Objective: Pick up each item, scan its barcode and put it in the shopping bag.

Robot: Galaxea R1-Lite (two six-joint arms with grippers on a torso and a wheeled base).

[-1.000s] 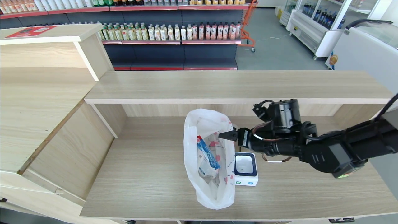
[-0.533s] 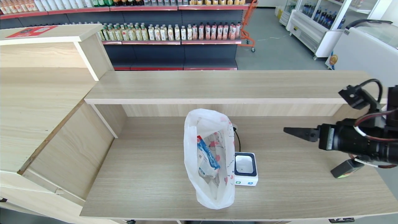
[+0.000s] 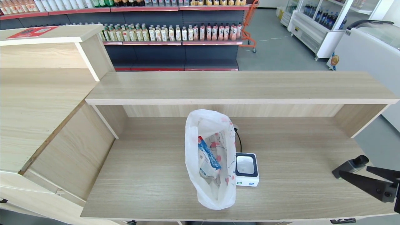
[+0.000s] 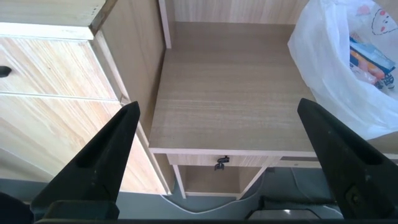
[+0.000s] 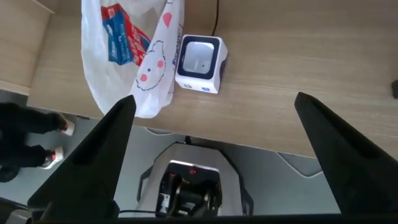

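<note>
A white shopping bag (image 3: pixel 210 193) with red prints stands open in the middle of the counter, also seen in the left wrist view (image 4: pixel 336 74) and the right wrist view (image 5: pixel 106 87). A blue and white package (image 3: pixel 208 156) lies inside it. The white barcode scanner (image 3: pixel 247 169) with a dark window sits against the bag's right side. My right gripper (image 3: pixel 354 170) hangs open and holds nothing over the counter's front right corner. A small dark object (image 3: pixel 356 162) lies on the counter just beyond it. My left gripper (image 4: pixel 219 104) is open and holds nothing, off the counter's front left.
A raised wooden ledge (image 3: pixel 240 86) runs along the back of the counter (image 3: pixel 150 175). A side panel (image 3: pixel 72 150) and a higher wooden unit close off the left. Store shelves with bottles stand behind. A black cable (image 3: pixel 239 140) runs back from the scanner.
My right arm has pulled back from the bag's mouth, swinging right and then down to the counter's front right corner. The bag, package and scanner have stayed put.
</note>
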